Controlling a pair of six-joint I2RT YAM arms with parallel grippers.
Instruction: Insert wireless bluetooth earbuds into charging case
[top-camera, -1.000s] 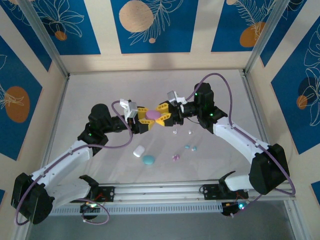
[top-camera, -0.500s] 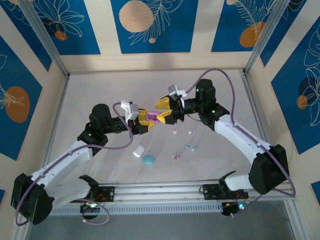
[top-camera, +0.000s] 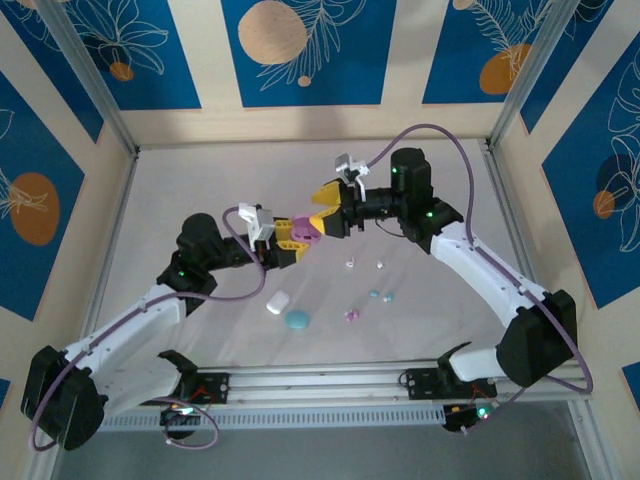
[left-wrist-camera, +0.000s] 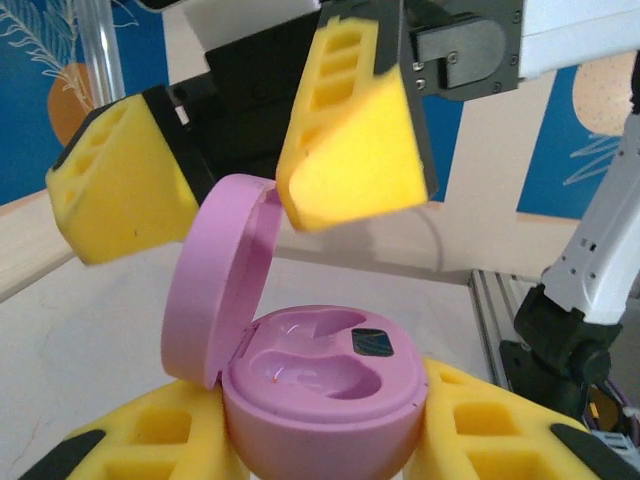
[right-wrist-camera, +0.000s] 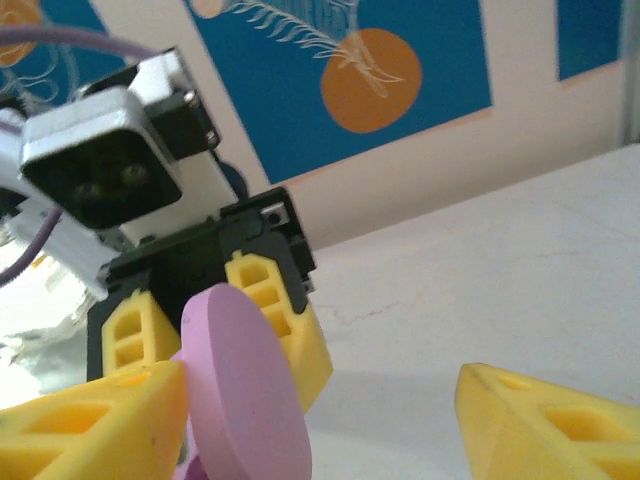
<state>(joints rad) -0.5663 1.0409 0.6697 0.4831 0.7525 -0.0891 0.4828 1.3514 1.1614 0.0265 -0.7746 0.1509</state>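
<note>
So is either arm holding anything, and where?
The left fingers clamp the open pink charging case by its base; the right fingers stand open beside its lid, gripping nothing.

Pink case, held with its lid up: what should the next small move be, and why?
Probably draw the right gripper back from the lid and turn toward the pink earbuds on the table. The pink case stands open with both seats empty, and the right jaws are apart, holding nothing.

top: high, rear, looking down, far | wrists: close, level, facing each other | shared: pink case (left-wrist-camera: 320, 400)
</note>
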